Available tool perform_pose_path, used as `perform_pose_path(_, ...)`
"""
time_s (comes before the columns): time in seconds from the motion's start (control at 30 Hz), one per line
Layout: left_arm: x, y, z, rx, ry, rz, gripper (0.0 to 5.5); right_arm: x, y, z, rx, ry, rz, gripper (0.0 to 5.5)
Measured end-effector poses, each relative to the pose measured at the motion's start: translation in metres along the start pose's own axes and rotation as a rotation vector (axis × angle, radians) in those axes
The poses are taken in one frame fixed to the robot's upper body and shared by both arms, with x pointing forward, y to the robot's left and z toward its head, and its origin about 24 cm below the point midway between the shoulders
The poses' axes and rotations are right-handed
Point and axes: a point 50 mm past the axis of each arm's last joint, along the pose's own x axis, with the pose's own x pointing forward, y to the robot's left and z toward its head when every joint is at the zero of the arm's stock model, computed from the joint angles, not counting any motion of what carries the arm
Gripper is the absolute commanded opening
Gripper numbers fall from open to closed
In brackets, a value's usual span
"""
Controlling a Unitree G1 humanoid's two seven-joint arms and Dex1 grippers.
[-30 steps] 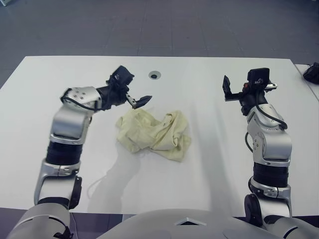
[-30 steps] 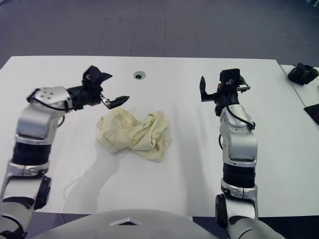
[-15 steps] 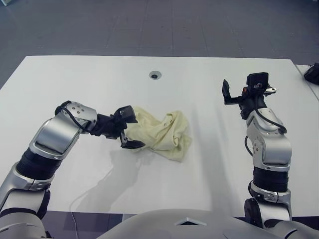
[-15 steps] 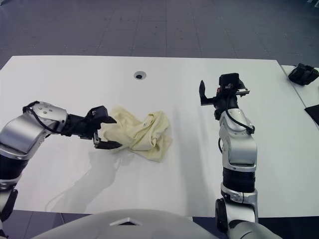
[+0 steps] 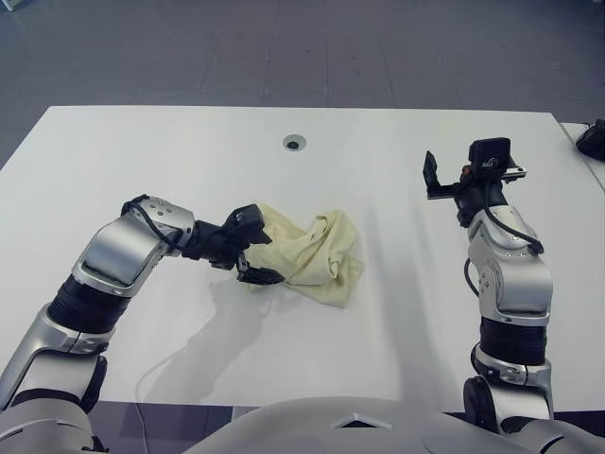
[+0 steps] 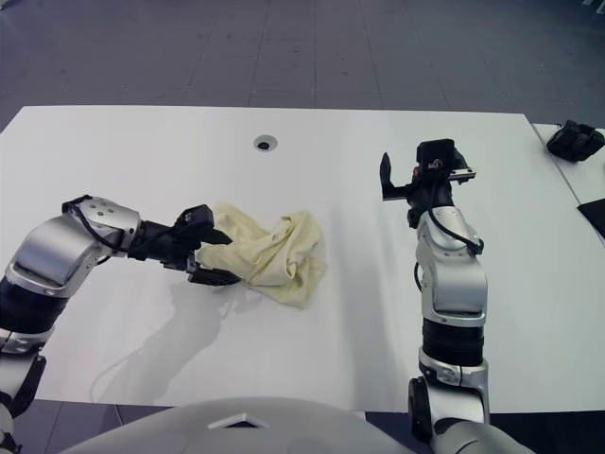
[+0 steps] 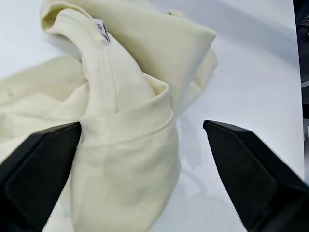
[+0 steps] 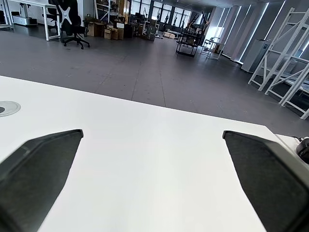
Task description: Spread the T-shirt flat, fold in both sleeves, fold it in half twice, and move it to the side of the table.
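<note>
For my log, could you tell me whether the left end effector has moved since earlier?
Yes: the left end effector moved toward the robot, away from the table hole, to the T-shirt.

Round cable hole (image 5: 294, 143) in the white surface, far side. Black object (image 6: 573, 139) on the neighbouring surface, right. Office chair (image 8: 71, 19) in the room beyond.
</note>
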Motion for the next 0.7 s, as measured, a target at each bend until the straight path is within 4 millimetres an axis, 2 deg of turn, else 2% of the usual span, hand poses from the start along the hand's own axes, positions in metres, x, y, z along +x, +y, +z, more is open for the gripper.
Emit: perform_pose_path(0.7, 0.0015, 0.0004, 0.0006, 0.002, 0.008, 0.015, 0.54, 0.0005, 0.0, -0.0008, -0.007, 0.0, -0.005, 5.4)
